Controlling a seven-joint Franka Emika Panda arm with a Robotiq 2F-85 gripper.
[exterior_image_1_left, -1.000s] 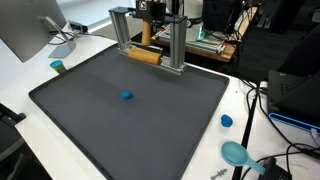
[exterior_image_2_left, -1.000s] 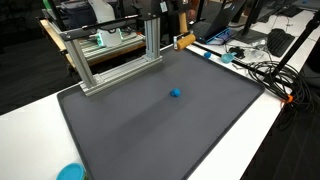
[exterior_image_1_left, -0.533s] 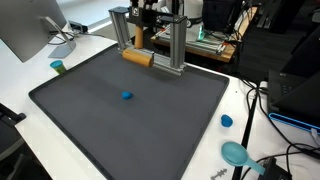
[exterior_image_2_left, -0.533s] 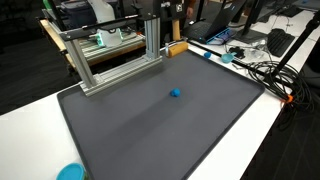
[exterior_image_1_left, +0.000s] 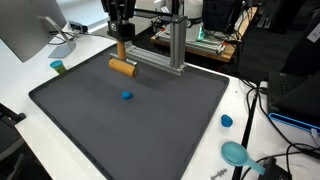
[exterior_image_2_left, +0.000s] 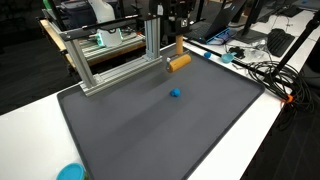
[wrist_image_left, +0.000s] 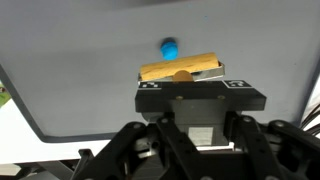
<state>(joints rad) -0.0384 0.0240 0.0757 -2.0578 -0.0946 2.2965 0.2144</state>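
Note:
My gripper (exterior_image_1_left: 118, 24) is shut on the upright handle of an orange-brown wooden cylinder (exterior_image_1_left: 122, 67) and holds it lying level, a little above the dark grey mat (exterior_image_1_left: 90, 120). It hangs in front of the aluminium frame (exterior_image_1_left: 176, 45). In an exterior view the cylinder (exterior_image_2_left: 179, 62) (exterior_image_2_left: 178, 48) is at the far edge of the mat (exterior_image_2_left: 150, 130), under the gripper. In the wrist view the cylinder (wrist_image_left: 180, 68) sits just beyond the gripper (wrist_image_left: 184, 79); the fingertips are hidden by the gripper body. A small blue ball (exterior_image_1_left: 127, 96) lies on the mat, in front of the cylinder; it also shows in the other views (exterior_image_2_left: 175, 93) (wrist_image_left: 169, 47).
The aluminium frame (exterior_image_2_left: 110, 55) stands along the mat's far edge. A teal cup (exterior_image_1_left: 58, 67), a blue cap (exterior_image_1_left: 227, 121) and a teal scoop (exterior_image_1_left: 236, 153) lie on the white table around the mat. A monitor (exterior_image_1_left: 28, 30) and cables (exterior_image_2_left: 265, 72) are at the sides.
The gripper has carried the wooden cylinder out from the frame and sideways along the mat's far edge, closer to the blue ball. The ball has not moved.

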